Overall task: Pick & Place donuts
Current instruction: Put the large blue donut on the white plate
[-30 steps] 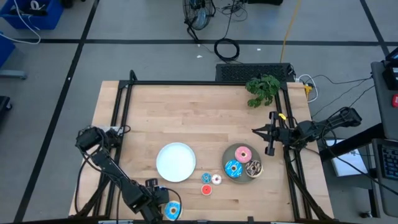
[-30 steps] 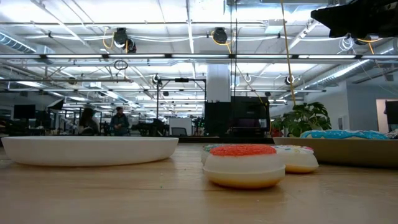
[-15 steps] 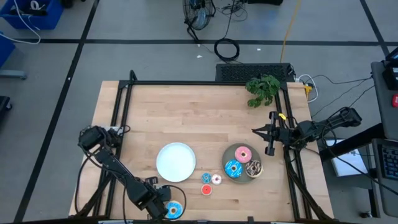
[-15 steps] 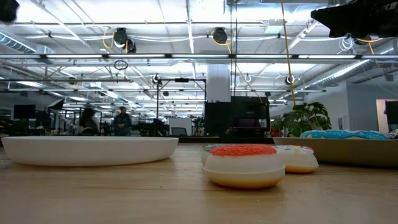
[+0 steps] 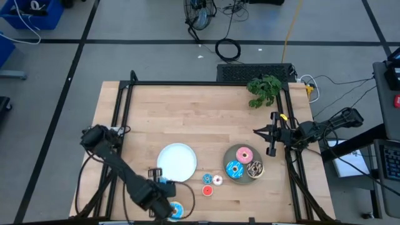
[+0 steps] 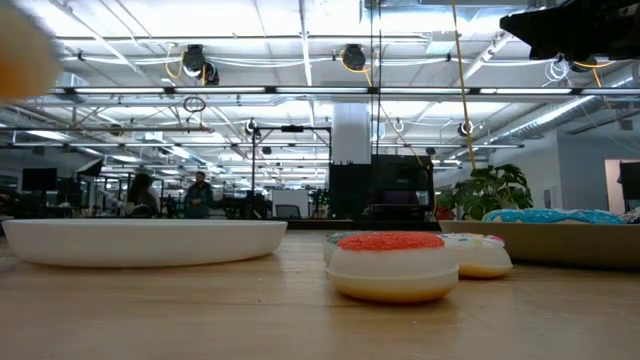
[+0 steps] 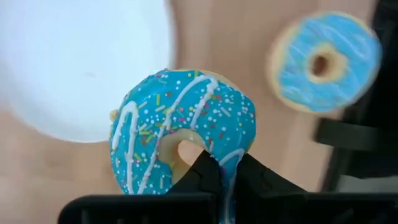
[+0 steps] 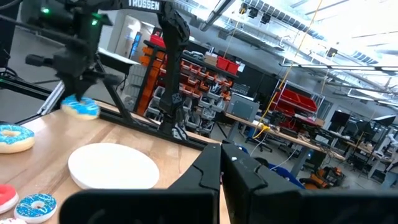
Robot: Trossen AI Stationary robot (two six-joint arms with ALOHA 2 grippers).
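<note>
My left gripper (image 5: pixel 161 186) hangs near the table's front edge, just in front of the white plate (image 5: pixel 177 162). It is shut on a blue-iced donut (image 7: pixel 183 127) with white stripes and sprinkles. A second blue donut (image 5: pixel 175 210) lies flat on the table below it. Three small donuts (image 5: pixel 211 183), blue, pale pink and red, lie right of the white plate. A pink, a blue and a brown donut lie on the grey plate (image 5: pixel 229 155). My right gripper (image 5: pixel 270 140) waits shut at the table's right edge. My left gripper pinches the donut's ring at the side nearest the wrist (image 7: pixel 227 163), between the hole and the outer rim. The ring is squeezed narrow between the two fingers. The donut (image 8: pixel 81 107) is lifted clear of the table, its iced face turned toward the wrist camera.
A green plant sprig (image 5: pixel 264 90) lies at the far right corner. A black frame (image 5: pixel 125 100) runs along the table's edges. Bare wood (image 5: pixel 187 112) covers the table's far half.
My left gripper has moved from the front edge up and toward the white plate, carrying a blue donut clear of the table. The other blue donut has stayed where it lay.
</note>
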